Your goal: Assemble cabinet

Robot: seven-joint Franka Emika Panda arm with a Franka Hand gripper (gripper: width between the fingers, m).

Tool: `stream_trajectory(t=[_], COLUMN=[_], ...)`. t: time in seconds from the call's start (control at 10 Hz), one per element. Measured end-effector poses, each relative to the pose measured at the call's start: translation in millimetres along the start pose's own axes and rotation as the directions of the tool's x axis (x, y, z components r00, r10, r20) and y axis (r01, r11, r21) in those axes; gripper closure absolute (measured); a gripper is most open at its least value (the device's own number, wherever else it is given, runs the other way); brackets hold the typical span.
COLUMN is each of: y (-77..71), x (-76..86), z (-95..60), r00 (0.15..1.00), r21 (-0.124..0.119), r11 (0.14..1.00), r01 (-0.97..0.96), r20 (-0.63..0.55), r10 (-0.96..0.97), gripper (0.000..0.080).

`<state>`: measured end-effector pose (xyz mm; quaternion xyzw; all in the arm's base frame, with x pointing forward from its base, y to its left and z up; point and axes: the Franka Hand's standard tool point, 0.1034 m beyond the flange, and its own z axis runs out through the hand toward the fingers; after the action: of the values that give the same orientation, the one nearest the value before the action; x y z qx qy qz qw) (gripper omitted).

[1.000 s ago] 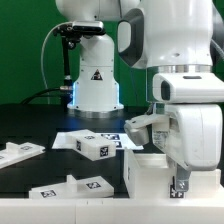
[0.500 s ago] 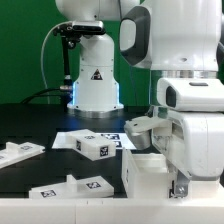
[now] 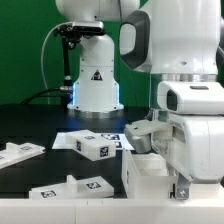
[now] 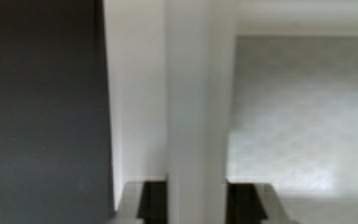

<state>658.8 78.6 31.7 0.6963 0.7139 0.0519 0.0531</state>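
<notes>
The white cabinet box [image 3: 148, 176] stands at the lower part of the exterior view's right, partly hidden by my hand. My gripper [image 3: 180, 186] points down at the box's right side. In the wrist view a thin white cabinet panel [image 4: 194, 100] runs edge-on straight between my dark fingers [image 4: 149, 202], and my gripper [image 4: 197, 202] is shut on it. A tagged part [image 3: 142, 130] shows beside my hand, half hidden by it. Where the panel meets the box is hidden behind my hand.
A small tagged white block [image 3: 97, 146] lies on the marker board [image 3: 66, 141] mid-table. A long white piece [image 3: 20, 152] lies at the exterior view's left and another tagged piece [image 3: 78, 186] at the front. The robot base [image 3: 95, 85] stands behind.
My hand has sunk a little toward the box, still holding the panel. The loose parts on the table have not moved.
</notes>
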Motion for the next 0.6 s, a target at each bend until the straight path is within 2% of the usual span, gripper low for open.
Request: stream_trajectory(t=[0.1,0.2,0.3,0.4,0.5,0.6], y=[-0.1,-0.4,-0.6,-0.6,1.4,6.0], x=[-0.2,-0.4,-0.8,-1.1,-1.6,-4.3], z=[-0.6,-0.2,0.1,0.2,-2.9,-18.6], r00=[1.0,1.0,1.0,1.0,1.0,0.998], r21=[0.002,0.003,0.003,0.003,0.0,-0.009], r11=[1.0,1.0,1.0,1.0,1.0,0.998], r01=[-0.005,-0.006,-0.007,-0.007,-0.031,-0.063], r20=[0.0,0.0,0.001,0.001,0.002,0.007], r10=[0.005,0.006,0.007,0.007,0.031,0.063], gripper=[0.0692,0.0595,0.0595,0.0407,0.0407,0.0225])
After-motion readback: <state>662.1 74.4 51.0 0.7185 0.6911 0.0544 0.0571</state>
